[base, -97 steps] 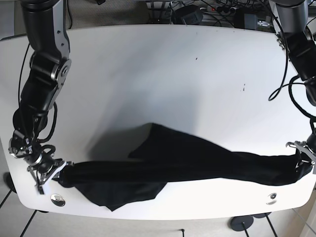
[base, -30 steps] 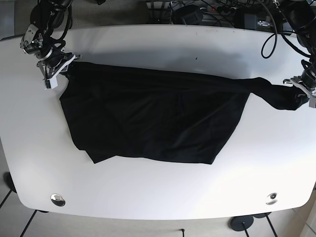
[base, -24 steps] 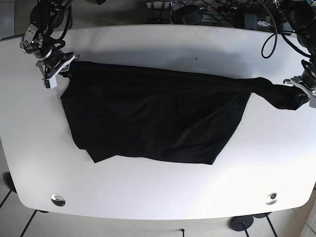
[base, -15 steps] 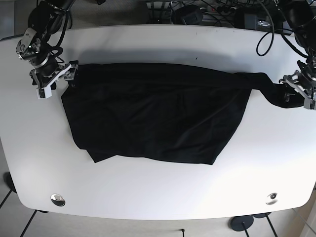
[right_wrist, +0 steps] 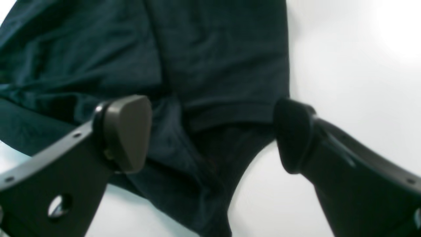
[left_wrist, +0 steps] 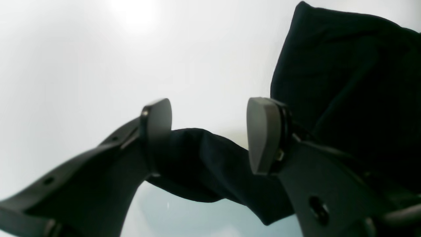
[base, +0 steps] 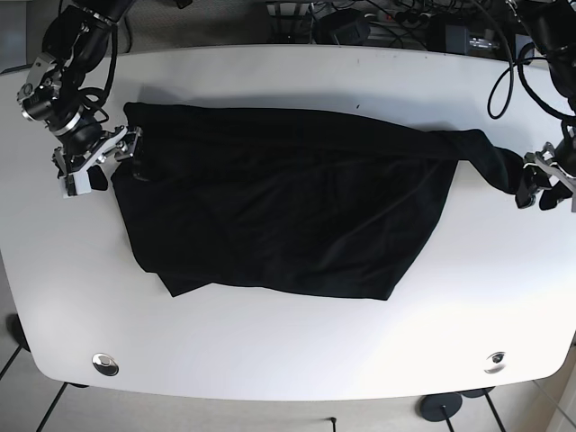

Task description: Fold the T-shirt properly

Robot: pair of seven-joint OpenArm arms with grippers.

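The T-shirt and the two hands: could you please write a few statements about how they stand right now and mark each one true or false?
1. The T-shirt is black. True.
2. The left hand is clamped shut on the cloth. False: its jaws stand apart, with a fold of cloth lying between them.
3. The right hand is open over the shirt's edge. True.
4. The shirt lies bunched along the table's near edge. False: it is spread over the middle of the white table.
5. On the left hand's side, the shirt narrows to a twisted strip. True.
6. The shirt is already folded into a neat rectangle. False: its outline is uneven and it is not yet folded.
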